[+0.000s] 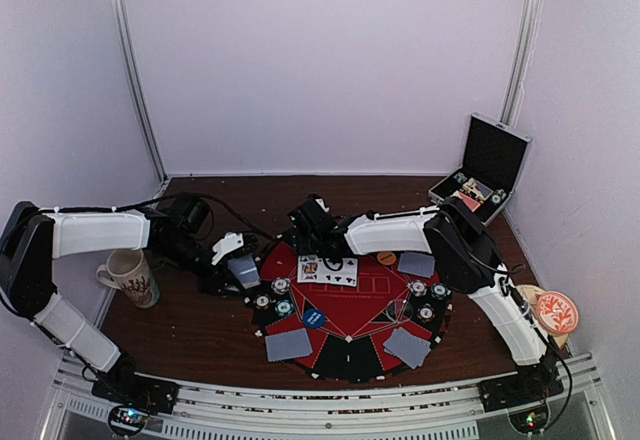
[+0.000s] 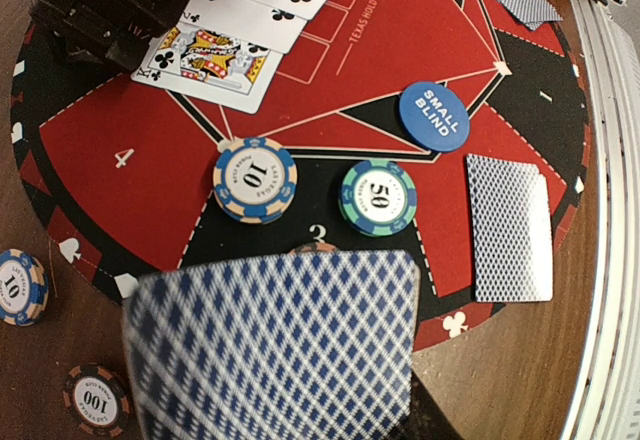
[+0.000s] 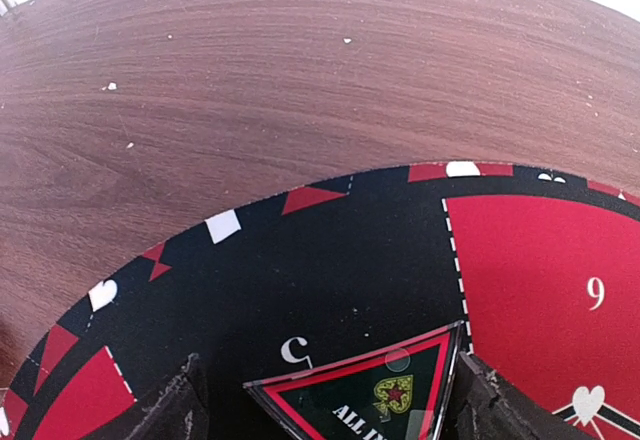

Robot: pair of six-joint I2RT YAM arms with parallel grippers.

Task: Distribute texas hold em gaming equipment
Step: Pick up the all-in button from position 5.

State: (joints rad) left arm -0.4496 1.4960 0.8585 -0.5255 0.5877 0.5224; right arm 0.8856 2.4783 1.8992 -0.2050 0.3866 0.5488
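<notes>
Left claw point(image 1: 238, 260) pinched tight on a blue-grey lattice-backed playing card point(image 2: 275, 350), hovering it over seat three of the round red-and-black felt mat point(image 2: 120, 130) – likely the next deal – while the right claw point(image 3: 325, 400) gapes empty above the far rim

Blue disc point(image 2: 434, 116): SMALL BLIND; teal chip point(image 2: 378, 197): 50.

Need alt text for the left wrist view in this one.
A blurred, blue-diamond-backed playing card held by the left gripper fills the foreground. Beyond it on the round red-and-black poker mat lie a 10 chip, a 50 chip, a Small Blind button, a face-down card and face-up clubs.
</notes>
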